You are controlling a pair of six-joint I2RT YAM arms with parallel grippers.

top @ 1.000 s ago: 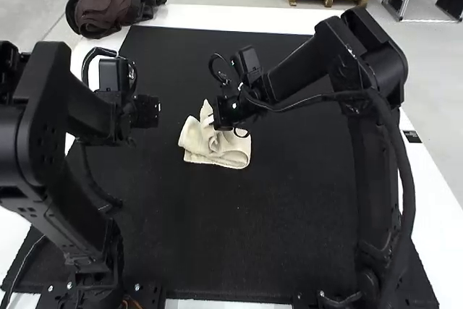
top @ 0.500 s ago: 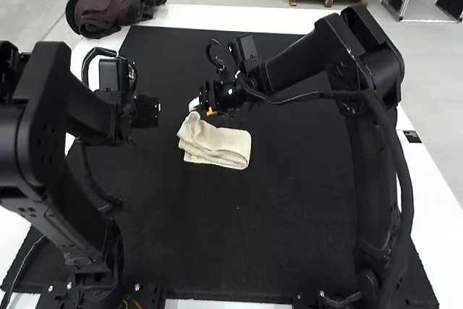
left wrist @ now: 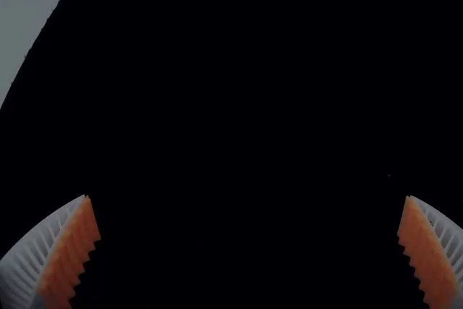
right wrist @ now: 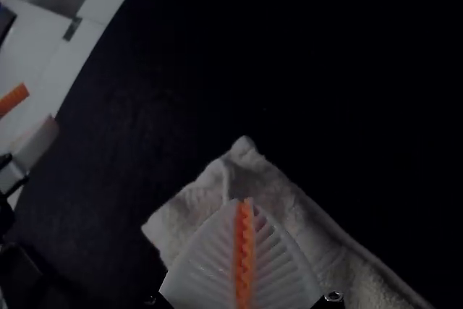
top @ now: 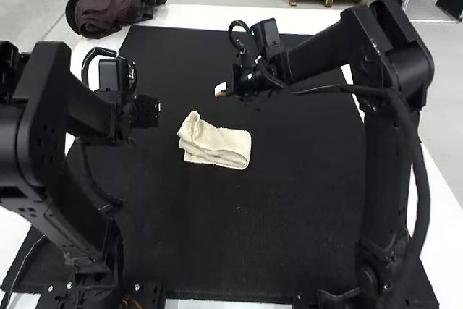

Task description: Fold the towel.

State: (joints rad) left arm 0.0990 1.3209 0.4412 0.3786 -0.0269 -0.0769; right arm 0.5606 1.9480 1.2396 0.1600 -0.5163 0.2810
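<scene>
The cream towel (top: 221, 145) lies folded in layers near the middle of the black mat, its left end rumpled and raised in a small peak. Behind it and a little to the right, apart from it, is my right gripper (top: 221, 90). In the right wrist view the right gripper (right wrist: 244, 204) has its orange pads pressed together, with the towel (right wrist: 282, 211) beyond the fingers and nothing between them. My left gripper (top: 147, 111) stays to the left of the towel. Its own wrist view has the left gripper (left wrist: 248, 197) wide open over bare black mat.
The black mat (top: 268, 236) covers most of the white table (top: 217, 17). A dark bag with brown cloth (top: 105, 11) sits at the table's back left corner. Bare mat surrounds the towel.
My right gripper has left the towel, going toward the back and then right. The towel's upright left part has dropped into a lower fold. The left arm has stayed still.
</scene>
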